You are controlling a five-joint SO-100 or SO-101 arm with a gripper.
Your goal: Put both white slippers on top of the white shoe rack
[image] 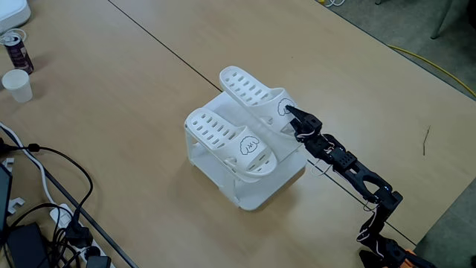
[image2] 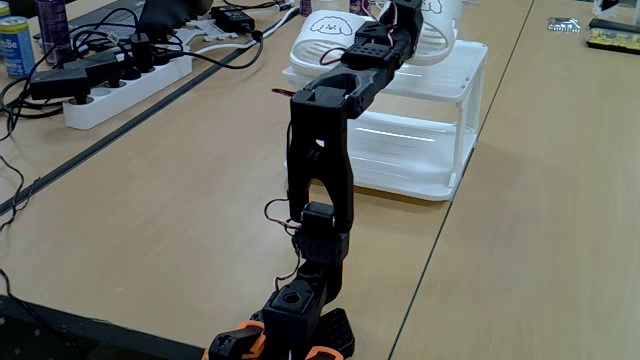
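The white shoe rack (image: pixel 256 195) (image2: pixel 445 130) stands mid-table. One white slipper (image: pixel 227 140) (image2: pixel 322 38) lies flat on its top shelf. The other white slipper (image: pixel 253 92) (image2: pixel 440 22) lies beside it on the shelf, its heel sticking out past the far edge. My gripper (image: pixel 290 113) (image2: pixel 398 12) reaches in from the lower right in a fixed view, and its tip rests on this second slipper's strap by the drawn face. The fingers look close together. Whether they pinch the strap is hidden.
A paper cup (image: pixel 17 84) and a drink can (image: pixel 16 49) stand at the left edge. Cables and a power strip (image2: pixel 125 85) crowd the rack's other side. A dark seam (image: pixel 160 45) crosses the table. The arm's base (image2: pixel 300 320) sits near the table edge.
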